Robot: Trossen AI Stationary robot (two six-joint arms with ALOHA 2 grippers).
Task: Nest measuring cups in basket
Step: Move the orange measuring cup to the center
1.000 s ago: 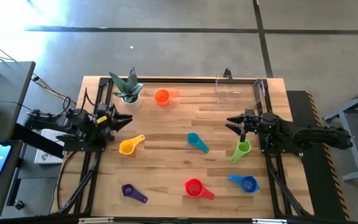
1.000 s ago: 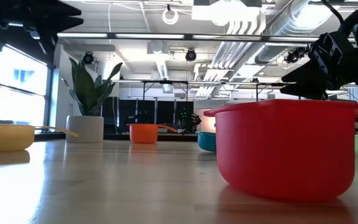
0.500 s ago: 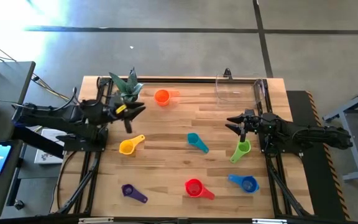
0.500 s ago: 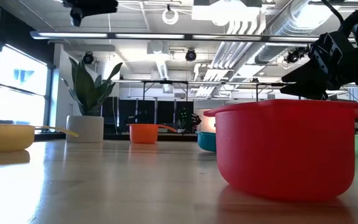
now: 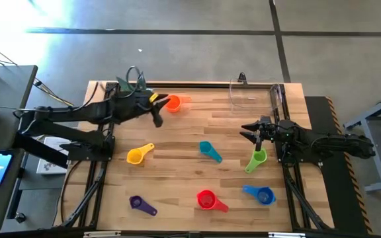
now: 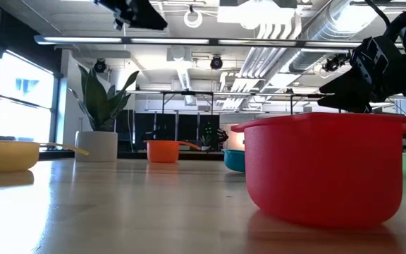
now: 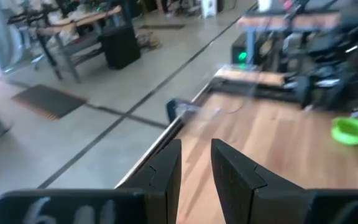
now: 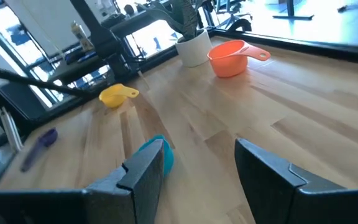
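Note:
Seven measuring cups lie apart on the wooden table, each resting on its base: orange [image 5: 172, 103] at the far side, yellow [image 5: 137, 155], teal [image 5: 209, 151], green [image 5: 256, 160], purple [image 5: 141, 204], red [image 5: 207, 199] and blue [image 5: 262, 194]. The clear basket [image 5: 253, 94] stands at the far right. My left gripper [image 5: 159, 112] hangs high above the table just left of the orange cup, open by a narrow gap [image 7: 196, 146], with nothing in it. My right gripper [image 5: 247, 131] waits open [image 8: 197, 155] at the right, beyond the green cup.
A potted plant [image 6: 101, 113] stands at the far left, partly under my left arm in the high view. Bare wood lies in the table's middle, between the teal and yellow cups. The red cup [image 6: 323, 166] fills the foreground of the low view.
My left gripper has risen from the table's left edge and swung toward the far side and the right, ending beside the orange cup; its wrist has rolled on the way. Its finger gap looks the same. The cups and my right arm have kept still.

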